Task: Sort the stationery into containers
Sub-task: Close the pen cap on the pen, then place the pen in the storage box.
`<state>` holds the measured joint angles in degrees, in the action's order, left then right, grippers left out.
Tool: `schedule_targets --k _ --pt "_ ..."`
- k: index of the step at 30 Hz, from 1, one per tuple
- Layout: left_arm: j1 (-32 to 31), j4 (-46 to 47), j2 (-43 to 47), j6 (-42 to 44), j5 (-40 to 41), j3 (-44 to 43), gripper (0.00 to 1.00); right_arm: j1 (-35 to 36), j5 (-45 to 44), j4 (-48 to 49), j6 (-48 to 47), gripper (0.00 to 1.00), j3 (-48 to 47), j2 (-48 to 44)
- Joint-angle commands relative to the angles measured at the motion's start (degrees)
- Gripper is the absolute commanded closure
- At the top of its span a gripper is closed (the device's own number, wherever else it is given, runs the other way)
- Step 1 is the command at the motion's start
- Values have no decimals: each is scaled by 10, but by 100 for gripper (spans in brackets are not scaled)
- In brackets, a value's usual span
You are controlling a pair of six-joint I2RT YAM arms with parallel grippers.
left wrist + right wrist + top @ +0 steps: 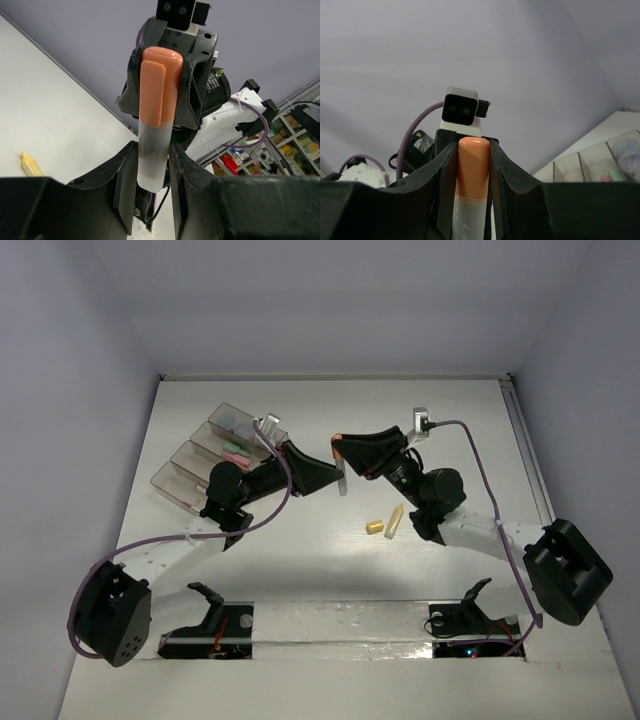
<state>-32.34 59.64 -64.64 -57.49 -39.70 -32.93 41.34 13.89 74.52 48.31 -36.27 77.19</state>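
While left jaws clamp orange-capped stick (154,131) — right jaws pinch cap (471,167).

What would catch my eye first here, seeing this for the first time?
Both arms meet in the middle over one orange-capped marker: the left gripper pinches its pale barrel and the right gripper clasps the cap. Just right of it, a yellow marker and a short yellow cap lie loose on the white table. A row of clear boxes sits at the far left, some holding pink and green bits.
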Motion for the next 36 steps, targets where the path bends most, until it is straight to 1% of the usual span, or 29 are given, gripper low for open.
schedule_targets --k 1,3,4,7,9,15,17,20,21,22,23,24,25,26,27,28,30,31,35,36 --pt "14 166 49 -5 108 -81 100 31 134 -147 -43 94 37 5" --pt "14 153 56 -1 109 -65 100 31 121 -157 -45 80 28 -12" --pt "14 148 60 3 110 -58 100 31 112 -168 -45 62 24 -17" --pt "14 115 80 23 118 -31 100 31 83 -199 -49 35 12 -47" --pt "14 101 94 29 123 -14 100 26 72 -213 -54 29 2 -62" --pt "20 84 129 30 146 58 100 26 54 -228 -54 27 -7 -94" --pt "20 62 144 45 156 68 100 21 46 -238 -55 20 -2 -110" --pt "26 -32 186 76 195 73 100 16 35 -263 -66 13 9 -134" --pt "26 -110 207 104 235 68 100 15 31 -272 -73 13 12 -151" --pt "33 -154 217 119 257 56 100 15 26 -303 -80 12 14 -161" --pt "33 -240 226 133 283 48 100 15 13 -325 -88 12 15 -170" --pt "33 -281 240 155 340 31 100 15 4 -349 -107 12 15 -188" --pt "39 -322 246 161 367 24 100 15 -7 -399 -117 13 14 -198" --pt "46 -390 251 165 391 18 100 15 -30 -426 -126 13 16 -208" --pt "47 -420 259 169 453 14 100 15 -39 -448 -140 14 17 -216" --pt "55 -449 262 164 477 10 100 15 -46 -492 -148 14 18 -236" --pt "80 -500 273 159 522 16 100 15 -61 -529 -171 14 24 -254" --pt "89 -515 280 151 529 23 100 15 -68 -559 -178 14 27 -271" --pt "148 -548 266 143 523 35 100 15 -107 -597 -199 13 39 -295" --pt "173 -546 251 144 517 39 100 15 -112 -600 -203 13 43 -296"
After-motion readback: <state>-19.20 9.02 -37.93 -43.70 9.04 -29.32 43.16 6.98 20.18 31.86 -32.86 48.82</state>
